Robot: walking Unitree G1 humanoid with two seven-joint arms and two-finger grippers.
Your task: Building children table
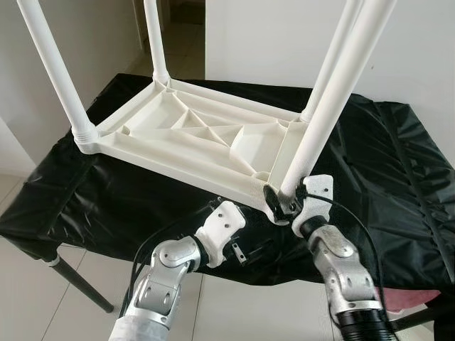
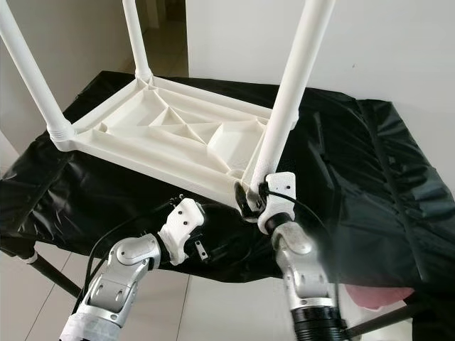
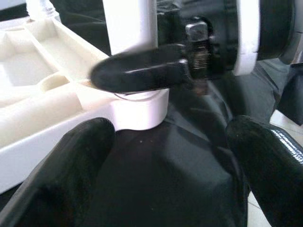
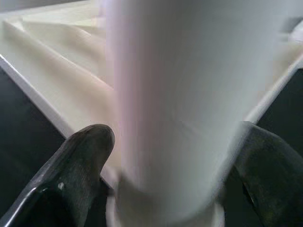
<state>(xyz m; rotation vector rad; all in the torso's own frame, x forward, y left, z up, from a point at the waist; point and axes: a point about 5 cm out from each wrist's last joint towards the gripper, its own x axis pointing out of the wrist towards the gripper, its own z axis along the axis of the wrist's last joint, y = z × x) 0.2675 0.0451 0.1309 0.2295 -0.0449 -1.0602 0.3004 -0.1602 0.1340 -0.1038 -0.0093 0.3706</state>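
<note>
**Right end effector open around the near leg of the upturned children's table**

Closest to us, the left end effector [image 3: 165,156] hangs over the near part of the black-draped table [image 1: 398,163], fingers [image 3: 61,165] spread wide and holding nothing, aimed at the nearest leg socket. Right beside it, the right end effector [image 4: 170,165] has its two black fingers [image 4: 80,156] open around the foot of the near leg [image 1: 334,99], where that leg meets the white corner at the table's near edge. The white children's table top [image 1: 192,135] lies upside down across the middle of the black cover, ribbed underside facing up. A second leg [image 1: 53,71] stands upright in the corner toward the left edge, a third [image 1: 155,39] rises from the far corner, and a fourth sits close behind the near one.
</note>
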